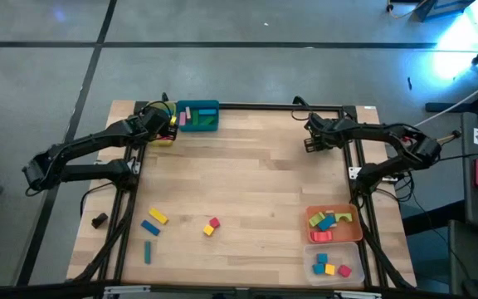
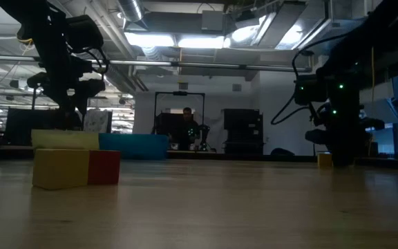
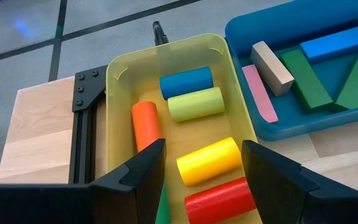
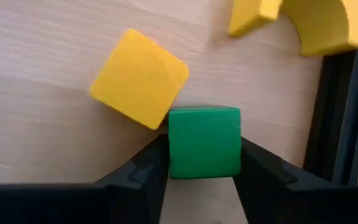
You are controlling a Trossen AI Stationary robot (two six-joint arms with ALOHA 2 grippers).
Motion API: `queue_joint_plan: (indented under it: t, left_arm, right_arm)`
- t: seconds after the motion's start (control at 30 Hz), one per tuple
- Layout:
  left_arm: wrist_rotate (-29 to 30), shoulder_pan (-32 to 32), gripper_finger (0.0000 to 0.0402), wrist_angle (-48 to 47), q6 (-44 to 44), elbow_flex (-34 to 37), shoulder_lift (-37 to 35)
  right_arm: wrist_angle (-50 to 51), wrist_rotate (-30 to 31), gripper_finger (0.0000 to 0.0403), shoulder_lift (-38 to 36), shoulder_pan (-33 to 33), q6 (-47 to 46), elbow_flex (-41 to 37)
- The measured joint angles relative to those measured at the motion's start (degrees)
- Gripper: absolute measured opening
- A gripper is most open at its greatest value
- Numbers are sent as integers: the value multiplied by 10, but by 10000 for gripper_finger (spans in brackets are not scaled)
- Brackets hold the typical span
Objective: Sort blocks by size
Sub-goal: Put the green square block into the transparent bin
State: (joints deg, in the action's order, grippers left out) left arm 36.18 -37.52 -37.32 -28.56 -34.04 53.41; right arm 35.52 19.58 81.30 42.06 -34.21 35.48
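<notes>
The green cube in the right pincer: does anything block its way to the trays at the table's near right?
Nothing visible does. The right pincer grips the green cube; a yellow cube touches its corner. The wood toward the orange tray and clear tray looks bare.

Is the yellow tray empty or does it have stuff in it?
Not empty. The yellow tray holds cylinders.

High overhead, straight down; low at tabletop height, level, dim, perhaps backlit; wrists close; all share table (image 1: pixel 247 183).
</notes>
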Motion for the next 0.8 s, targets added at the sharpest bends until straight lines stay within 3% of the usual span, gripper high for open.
queue_joint_plan:
  t: [0.07, 0.3, 0.5, 0.8]
  left_arm:
    - [0, 0, 196, 0, 0, 0, 0]
    - [0, 0, 196, 0, 0, 0, 0]
    - [0, 0, 196, 0, 0, 0, 0]
    - [0, 0, 196, 0, 0, 0, 0]
  right_arm:
    - [-4, -7, 137, 0, 0, 4, 1]
    - [28, -27, 136, -5, 0, 19, 2]
    - [120, -110, 137, -54, -1, 23, -1]
    - [174, -263, 140, -200, -28, -2, -1]
